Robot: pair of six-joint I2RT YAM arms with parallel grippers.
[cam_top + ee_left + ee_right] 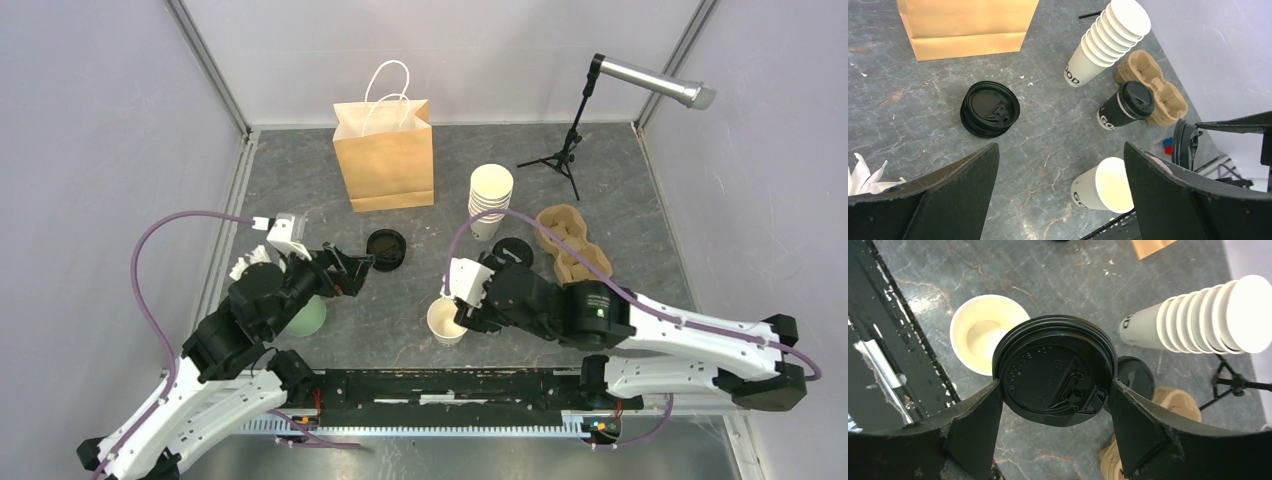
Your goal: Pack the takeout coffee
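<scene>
Right gripper (1053,390) clasps lid (1050,367) beside open cup (983,332), near centre; left gripper (1060,165) spread, empty. One lidded cup (1125,105) stands beside carrier (1160,97), right. Capping half done; carrier and bag (385,155) loading remain

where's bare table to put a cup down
Bare: left of the paper bag, and the middle between the lid pile and the open cup. Crowded at right: cup stack, lidded cup and carrier sit close together.
</scene>
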